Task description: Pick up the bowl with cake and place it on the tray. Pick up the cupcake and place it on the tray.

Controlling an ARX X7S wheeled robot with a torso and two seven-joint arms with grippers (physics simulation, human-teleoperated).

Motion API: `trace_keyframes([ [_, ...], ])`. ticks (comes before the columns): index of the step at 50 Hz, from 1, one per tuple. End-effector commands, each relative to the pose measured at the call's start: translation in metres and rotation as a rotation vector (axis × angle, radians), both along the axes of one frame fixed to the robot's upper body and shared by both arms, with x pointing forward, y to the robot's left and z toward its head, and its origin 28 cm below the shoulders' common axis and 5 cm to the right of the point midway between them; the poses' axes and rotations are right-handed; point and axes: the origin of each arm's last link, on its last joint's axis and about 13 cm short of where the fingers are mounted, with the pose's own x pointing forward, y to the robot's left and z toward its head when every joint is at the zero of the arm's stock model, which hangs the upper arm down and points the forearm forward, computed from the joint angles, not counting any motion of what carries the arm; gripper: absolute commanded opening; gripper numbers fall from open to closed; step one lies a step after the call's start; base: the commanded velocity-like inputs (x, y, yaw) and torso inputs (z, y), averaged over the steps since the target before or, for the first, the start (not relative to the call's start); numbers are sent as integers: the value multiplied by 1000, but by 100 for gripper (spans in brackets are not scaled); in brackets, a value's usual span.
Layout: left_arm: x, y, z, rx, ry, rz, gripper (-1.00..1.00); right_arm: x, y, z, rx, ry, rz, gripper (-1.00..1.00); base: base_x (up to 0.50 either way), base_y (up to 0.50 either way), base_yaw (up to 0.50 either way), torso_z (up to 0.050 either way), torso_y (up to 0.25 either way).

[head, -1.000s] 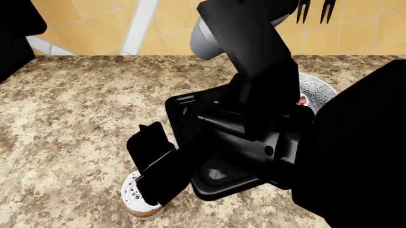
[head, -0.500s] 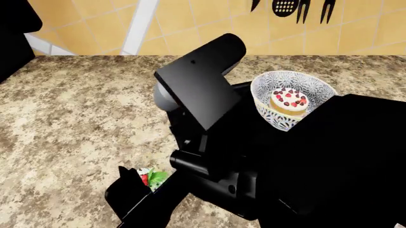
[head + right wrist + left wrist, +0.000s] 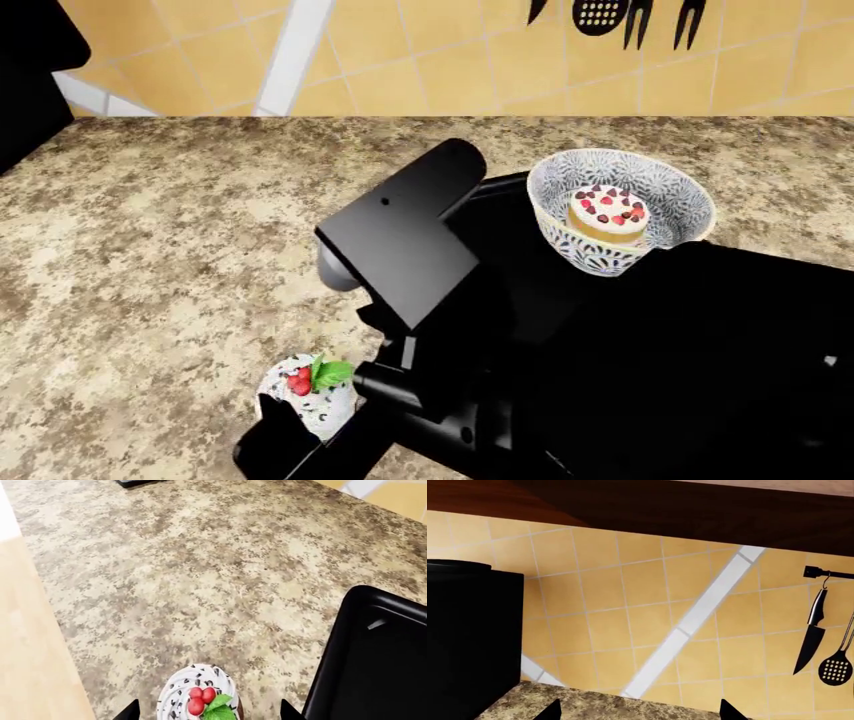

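Now the cupcake [image 3: 198, 700] sits on the speckled stone desk [image 3: 200, 570], just beside the rounded corner of the black tray [image 3: 380, 665], not on it. From the right wrist camera its swirled white frosting, dark sprinkles, two red berries and green leaf show clearly, and the two dark fingertips [image 3: 128, 711] of the right end effector [image 3: 208, 711] stand apart, one on each side of the cupcake with a gap to each; the jaws are spread and hold nothing. In the head view the same cupcake [image 3: 310, 392] lies on the desk at the near side of the tray, partly hidden by the right arm [image 3: 400, 240], which reaches down over it.

On the tray's far side rests the blue-patterned bowl [image 3: 618, 212], upright, with the cake [image 3: 609, 214] inside it, its white icing dotted with red and dark berries. Most of the tray [image 3: 497, 200] is covered by the robot's black arm and body in that view.

The left end effector [image 3: 637, 711] is far from the tray, facing the yellow tiled wall [image 3: 627, 605]; only its two fingertips [image 3: 732, 711] show, set wide apart with nothing between them. A knife [image 3: 812, 635] and a slotted spoon [image 3: 836, 666] hang on that wall.
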Motion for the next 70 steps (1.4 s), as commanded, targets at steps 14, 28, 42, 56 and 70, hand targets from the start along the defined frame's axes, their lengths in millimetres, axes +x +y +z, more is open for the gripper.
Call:
trace_keyframes([
  [14, -2, 1, 2, -6, -8, 1, 100, 13, 8, -21, -34, 43, -6, 100, 0, 0, 0, 0, 0],
  [28, -3, 1, 2, -6, -9, 0, 100, 14, 11, -31, -45, 63, 6, 100, 0, 0, 0, 0, 0],
  [42, -5, 2, 5, -9, -17, -4, 100, 11, 16, -34, -37, 74, 40, 100, 0, 0, 0, 0, 0],
  [56, -5, 1, 4, -7, -15, -6, 100, 16, 15, -45, -56, 90, 30, 100, 0, 0, 0, 0, 0],
  [70, -6, 1, 4, -7, -16, -8, 100, 19, 14, -53, -69, 100, 18, 100, 0, 0, 0, 0, 0],
])
